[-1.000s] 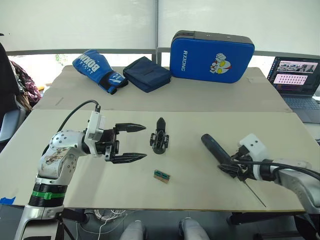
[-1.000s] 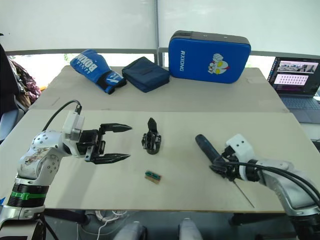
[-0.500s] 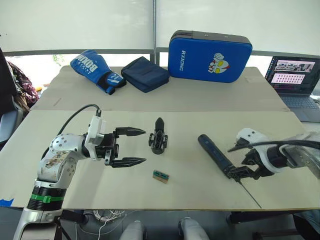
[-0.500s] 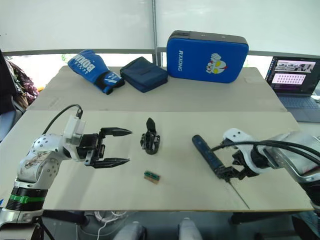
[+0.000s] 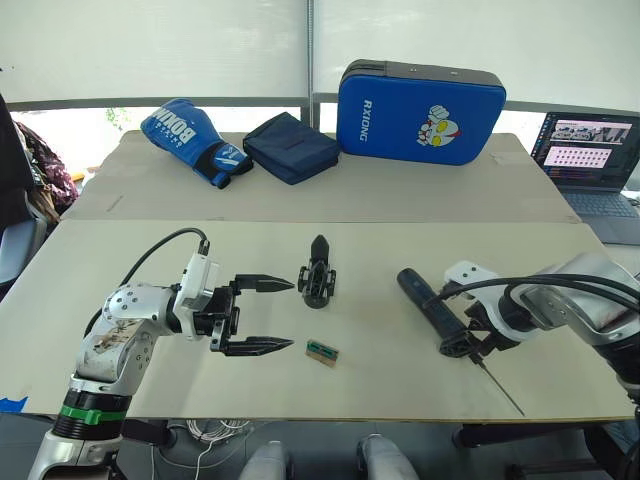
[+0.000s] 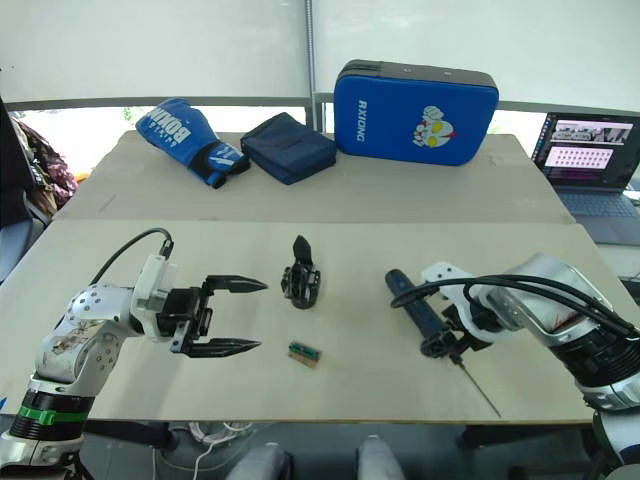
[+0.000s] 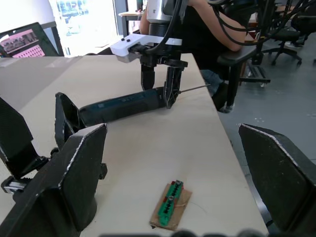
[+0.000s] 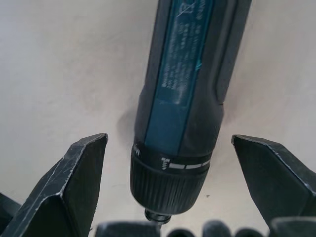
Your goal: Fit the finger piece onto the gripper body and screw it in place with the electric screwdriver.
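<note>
The electric screwdriver (image 5: 431,308) lies flat on the near table (image 5: 380,250), over on the robot's right side, with its thin metal bit pointing toward the near edge. The right gripper (image 5: 470,338) sits low over the bit end of the tool with its two fingers spread wide, one on each side of the collar; from its own wrist camera both fingers stand clear of the black barrel, so it grips nothing. The gripper body (image 5: 318,280) stands upright near the middle of the table, well apart from the screwdriver, its pointed black finger sticking up. Just left of it the left gripper (image 5: 282,314) hovers with its fingers wide apart and nothing between them, the tips aimed toward the gripper body without touching it. A small green-and-brown block (image 5: 322,351) lies nearer the front edge, between the two arms. On the far table rest a blue boxing glove (image 5: 192,137), a dark blue pouch (image 5: 292,147) and a blue pad (image 5: 421,98), with a laptop (image 5: 590,160) to the right.
</note>
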Motion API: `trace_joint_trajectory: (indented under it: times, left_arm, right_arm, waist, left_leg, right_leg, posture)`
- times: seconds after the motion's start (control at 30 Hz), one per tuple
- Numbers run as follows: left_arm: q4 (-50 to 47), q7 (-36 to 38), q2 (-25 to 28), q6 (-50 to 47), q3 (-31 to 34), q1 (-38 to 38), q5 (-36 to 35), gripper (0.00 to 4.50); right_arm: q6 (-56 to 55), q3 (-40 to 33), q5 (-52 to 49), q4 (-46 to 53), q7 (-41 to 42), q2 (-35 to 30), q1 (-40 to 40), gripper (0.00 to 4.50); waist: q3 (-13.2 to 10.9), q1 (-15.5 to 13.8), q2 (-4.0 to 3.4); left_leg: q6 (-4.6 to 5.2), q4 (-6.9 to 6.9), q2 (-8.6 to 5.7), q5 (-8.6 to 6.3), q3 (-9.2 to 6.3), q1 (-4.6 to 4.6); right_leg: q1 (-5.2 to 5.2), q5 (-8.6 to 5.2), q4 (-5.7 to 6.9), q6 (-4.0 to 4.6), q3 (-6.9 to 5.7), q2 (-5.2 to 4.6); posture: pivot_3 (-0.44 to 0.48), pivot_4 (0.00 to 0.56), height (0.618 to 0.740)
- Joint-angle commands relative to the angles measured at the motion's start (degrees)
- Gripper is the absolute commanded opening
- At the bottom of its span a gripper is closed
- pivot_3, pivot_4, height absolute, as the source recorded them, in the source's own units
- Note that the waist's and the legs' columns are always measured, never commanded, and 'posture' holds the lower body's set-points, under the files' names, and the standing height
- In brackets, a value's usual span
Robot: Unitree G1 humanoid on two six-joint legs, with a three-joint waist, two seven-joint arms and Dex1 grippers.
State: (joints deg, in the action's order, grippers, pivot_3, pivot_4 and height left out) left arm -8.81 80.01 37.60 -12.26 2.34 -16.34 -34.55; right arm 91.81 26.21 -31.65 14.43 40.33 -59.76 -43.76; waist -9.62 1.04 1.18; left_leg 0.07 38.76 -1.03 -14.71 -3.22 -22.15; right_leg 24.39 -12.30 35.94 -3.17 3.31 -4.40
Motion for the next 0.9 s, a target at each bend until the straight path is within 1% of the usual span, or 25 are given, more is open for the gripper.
trace_joint_trajectory:
  times: [0.03,0.17,0.27,0.4,0.43,0.47,0.57,0.67,0.77,0.83,0.9]
  left_arm:
    - [-2.6,-0.6,0.4,0.7,1.0,1.0,-0.7,4.50]
    - [-3.0,-1.4,0.4,0.7,1.2,1.9,-0.6,4.50]
    - [-2.6,-2.4,0.9,0.5,2.3,2.1,-0.6,4.50]
    - [-2.8,-2.2,1.7,0.5,2.7,3.2,-0.6,4.50]
    - [-2.8,-2.2,1.8,0.5,2.7,3.2,-0.6,4.50]
    - [-2.7,-2.2,1.9,0.5,2.6,3.2,-0.7,4.50]
    - [-2.4,-1.8,2.3,0.4,2.6,3.2,-0.7,4.50]
    - [-0.8,-1.1,2.9,0.7,2.9,2.9,-0.6,4.50]
    - [3.0,0.5,3.9,3.1,3.3,2.3,1.1,4.50]
    - [6.1,1.9,4.4,5.3,3.0,1.3,2.6,4.50]
    - [11.0,4.7,4.0,10.1,2.4,-0.6,4.3,4.50]
  right_arm:
    - [0.3,1.5,0.6,-1.0,0.6,-0.3,-1.7,4.47]
    - [-2.8,6.6,2.6,-2.2,1.9,-1.5,-3.0,4.47]
    - [-4.2,7.8,3.7,-3.3,2.8,-1.7,-4.0,3.72]
    - [-5.2,8.7,4.6,-3.6,4.5,-2.2,-4.0,2.32]
    - [-5.6,8.5,4.8,-3.7,4.9,-2.6,-3.8,2.03]
    - [-6.2,8.1,4.9,-3.7,5.4,-3.3,-3.5,1.93]
    - [-6.3,3.5,3.6,-4.2,6.9,-5.0,-2.2,1.93]
    - [-7.1,-7.0,-1.1,-3.3,10.5,-6.8,0.6,1.93]
    - [-8.2,-21.3,-6.0,1.0,12.2,-7.7,6.3,1.93]
    - [-8.3,-30.3,-9.0,3.7,12.1,-5.5,9.5,1.93]
    - [-11.4,-42.5,-13.8,8.3,11.7,1.0,12.6,1.93]
  waist:
    - [0.0,0.0,0.00]
    - [0.0,-0.1,0.01]
    - [0.0,-0.1,0.01]
    - [0.0,0.0,0.00]
    - [0.0,0.0,0.00]
    - [0.0,0.0,0.00]
    - [0.0,-0.3,0.00]
    - [0.0,-0.4,-0.01]
    - [0.0,-0.3,-0.03]
    - [0.0,-0.1,-0.04]
    - [0.0,0.0,0.00]
  left_leg:
    - [0.00,0.00,0.00,0.00,0.00,-0.01]
    - [0.00,0.01,-0.01,0.00,0.00,0.01]
    - [0.00,0.04,-0.01,0.00,0.00,0.01]
    - [0.01,0.00,0.00,0.00,0.00,0.03]
    - [0.01,0.00,0.00,-0.01,0.00,0.03]
    - [0.01,0.00,0.00,-0.01,0.00,0.02]
    - [0.01,0.01,-0.01,-0.01,-0.01,-0.01]
    - [0.01,0.03,-0.03,-0.01,-0.01,-0.07]
    - [0.03,0.01,-0.02,-0.02,0.01,-0.07]
    - [0.03,-0.01,0.01,-0.02,-0.01,-0.05]
    - [0.05,-0.03,0.04,-0.03,0.00,0.00]
  right_leg:
    - [0.00,0.00,-0.01,0.00,0.00,0.00]
    - [-0.02,0.00,-0.01,0.00,0.00,-0.01]
    - [-0.04,0.00,-0.02,0.00,-0.01,-0.01]
    - [-0.02,0.00,-0.02,0.00,-0.01,0.00]
    - [-0.02,0.00,-0.02,0.00,-0.01,0.00]
    - [-0.02,0.00,-0.02,0.00,-0.01,0.00]
    - [-0.01,0.00,-0.02,0.00,-0.02,-0.02]
    - [0.01,0.00,-0.04,-0.01,-0.02,-0.04]
    - [0.03,0.00,-0.03,-0.01,-0.02,-0.02]
    - [0.04,0.00,-0.02,0.00,-0.03,0.02]
    - [0.00,0.00,0.00,0.00,-0.04,0.06]
  posture:
    - [0.000,0.150,0.740]
    - [0.000,0.150,0.740]
    - [0.000,0.150,0.740]
    - [0.000,0.150,0.740]
    - [0.000,0.150,0.740]
    - [0.000,0.150,0.740]
    - [0.000,0.150,0.740]
    - [0.000,0.150,0.740]
    - [0.000,0.150,0.740]
    - [0.000,0.150,0.740]
    - [0.000,0.150,0.740]
